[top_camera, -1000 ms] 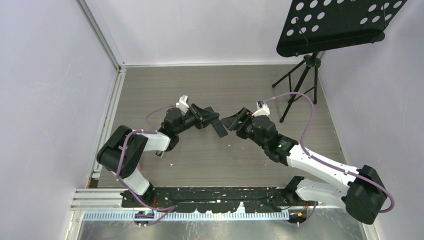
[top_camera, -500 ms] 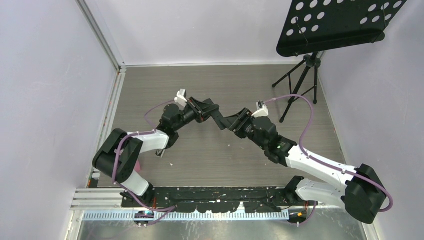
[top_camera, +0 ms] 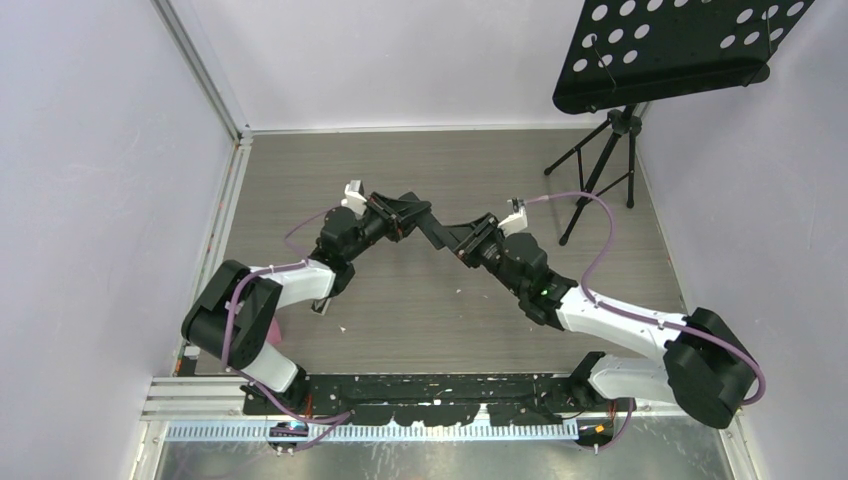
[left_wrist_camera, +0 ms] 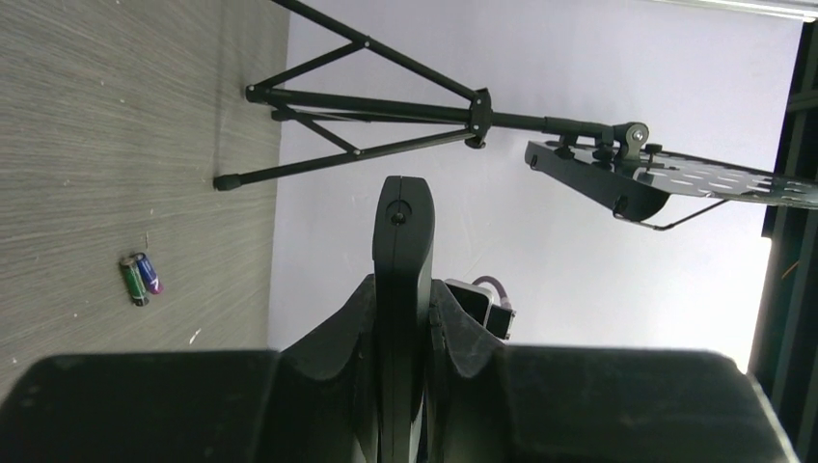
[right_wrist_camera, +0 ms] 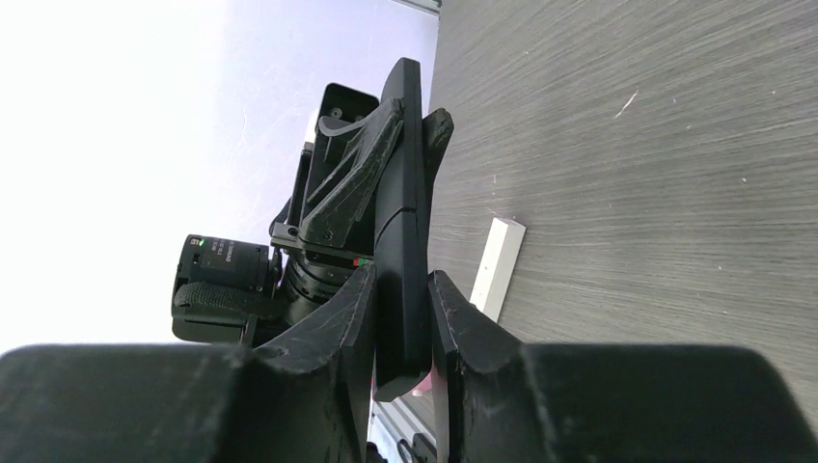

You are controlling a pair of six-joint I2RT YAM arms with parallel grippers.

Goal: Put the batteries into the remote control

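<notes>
The black remote [top_camera: 437,232] hangs above the table, held between both grippers. My left gripper [top_camera: 408,214] is shut on its left end; in the left wrist view the remote [left_wrist_camera: 402,231] stands edge-on between the fingers of that gripper [left_wrist_camera: 402,291]. My right gripper [top_camera: 463,243] is shut on its right end; the right wrist view shows the remote [right_wrist_camera: 403,193] running from this gripper [right_wrist_camera: 402,282] to the left one. A green and a purple-blue battery [left_wrist_camera: 141,278] lie side by side on the table. I cannot make them out in the top view. No orange-gold battery shows.
A black music stand on a tripod [top_camera: 607,150] stands at the back right, its perforated tray [top_camera: 680,45] high above. Its legs [left_wrist_camera: 318,125] show in the left wrist view. A small white strip [right_wrist_camera: 500,267] lies on the table near the left arm.
My left gripper has lifted the remote and swung it up and back. My right gripper has moved in from the right and closed on the remote's free end.
</notes>
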